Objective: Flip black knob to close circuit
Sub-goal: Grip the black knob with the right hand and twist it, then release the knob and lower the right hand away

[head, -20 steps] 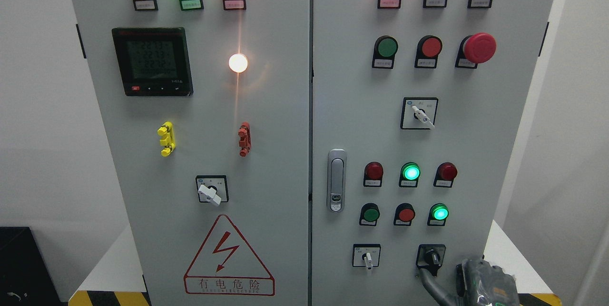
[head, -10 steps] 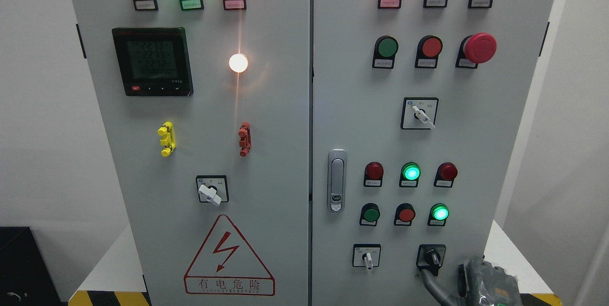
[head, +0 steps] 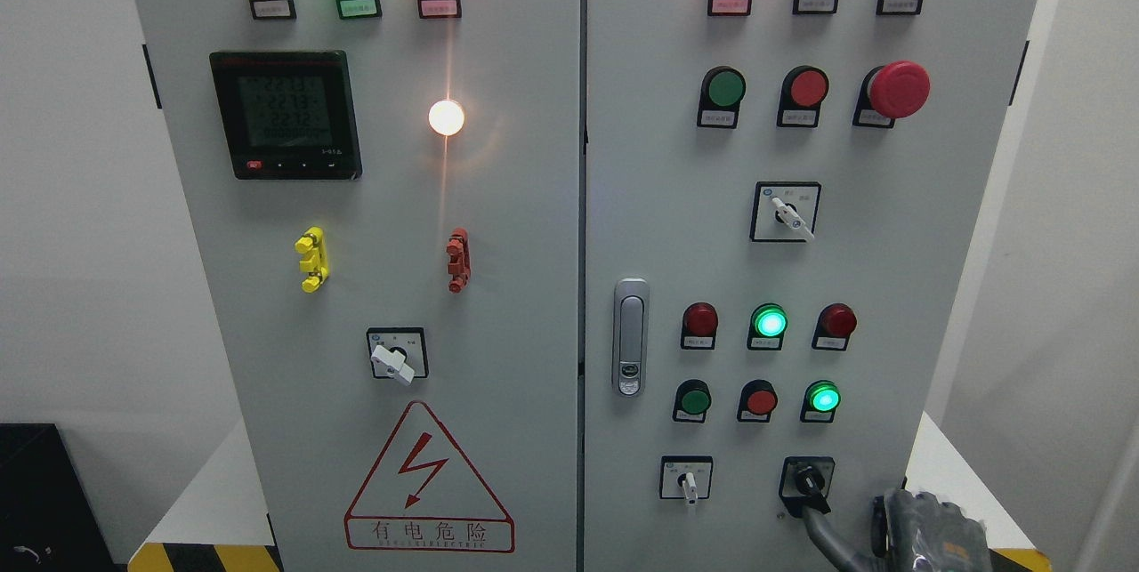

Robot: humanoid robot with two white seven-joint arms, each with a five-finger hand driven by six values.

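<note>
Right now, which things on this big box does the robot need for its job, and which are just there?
For the job:
black knob
right robot hand, low at the picture's bottom right

Just there:
red mushroom button
door handle
screen
yellow clip
warning triangle

Plain white walls [head: 71, 198] either side; hazard-striped floor edge [head: 200, 557]; dark box [head: 40, 501] lower left.

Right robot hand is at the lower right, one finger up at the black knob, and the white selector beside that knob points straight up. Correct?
Not quite. In the head view the white selector points down, not up. The right robot hand and its finger at the black knob are as stated.
</note>
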